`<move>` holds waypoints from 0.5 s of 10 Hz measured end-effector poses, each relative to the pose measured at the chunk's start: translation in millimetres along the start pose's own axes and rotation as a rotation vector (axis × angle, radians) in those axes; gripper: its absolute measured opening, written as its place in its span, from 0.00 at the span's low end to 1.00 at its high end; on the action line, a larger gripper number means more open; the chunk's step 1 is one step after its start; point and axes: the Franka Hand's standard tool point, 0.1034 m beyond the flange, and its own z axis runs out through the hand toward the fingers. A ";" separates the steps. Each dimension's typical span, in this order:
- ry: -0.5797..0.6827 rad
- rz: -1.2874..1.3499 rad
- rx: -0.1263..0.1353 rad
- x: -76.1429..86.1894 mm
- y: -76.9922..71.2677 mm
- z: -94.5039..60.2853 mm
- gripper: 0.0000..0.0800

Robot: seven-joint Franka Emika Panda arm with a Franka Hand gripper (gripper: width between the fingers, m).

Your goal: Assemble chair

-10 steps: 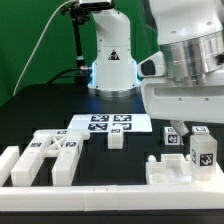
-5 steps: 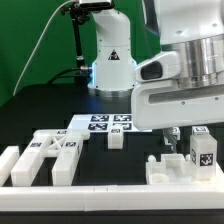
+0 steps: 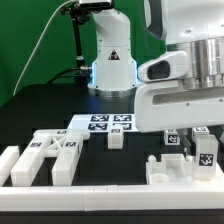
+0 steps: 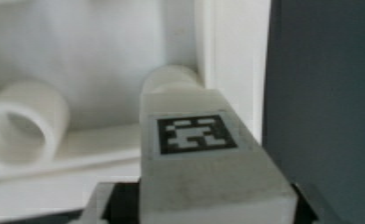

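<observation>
The chair is in loose matte-white pieces. A short upright tagged block (image 3: 206,155) stands at the exterior view's right, and my gripper (image 3: 206,138) has come down over its top. In the wrist view the same tagged block (image 4: 198,140) fills the space between my gripper's (image 4: 200,200) dark fingers, which press its two sides. A smaller tagged piece (image 3: 172,141) stands just beside it. A notched white piece (image 3: 168,172) lies in front. Flat tagged panels and blocks (image 3: 50,158) lie at the exterior view's left.
The marker board (image 3: 105,124) lies at mid-table with a small white block (image 3: 116,139) in front of it. The low white border rail (image 3: 100,190) runs along the near edge. In the wrist view a rounded white piece with a hole (image 4: 19,125) sits close to the held block.
The arm has stayed over the upright tagged block at the right, and the jaws have narrowed from wide open onto its sides. The other pieces have not moved.
</observation>
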 end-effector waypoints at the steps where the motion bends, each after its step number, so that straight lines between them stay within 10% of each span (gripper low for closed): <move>1: 0.000 0.059 -0.001 0.1 0.7 0.1 0.37; 5: -0.008 0.677 0.004 -1.3 2.5 1.2 0.37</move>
